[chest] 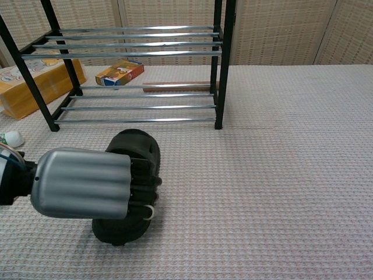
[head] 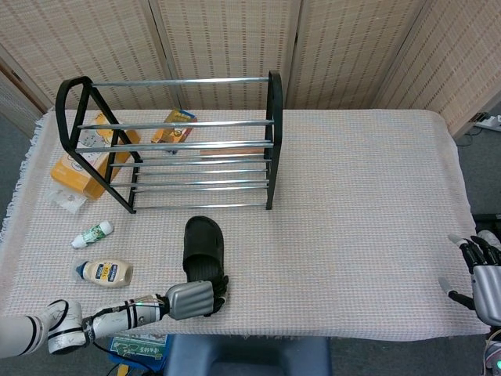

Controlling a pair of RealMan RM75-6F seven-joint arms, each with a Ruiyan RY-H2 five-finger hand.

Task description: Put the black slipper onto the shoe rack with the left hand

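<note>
The left hand (chest: 87,184) sits at the desk's near edge, fingers curled over the heel of the slipper (head: 203,247), apparently gripping it. The slipper lies on the desk, long axis pointing away toward the rack (head: 196,145) just beyond. The right hand (head: 484,274), released, is far off.

- The left hand (head: 192,298) lies low at the near table edge, forearm reaching in from the left, dark fingers (chest: 143,185) curled around the heel of the black slipper (head: 203,247).
- The right hand (head: 485,274) hovers at the far right edge, fingers spread, holding nothing.
</note>
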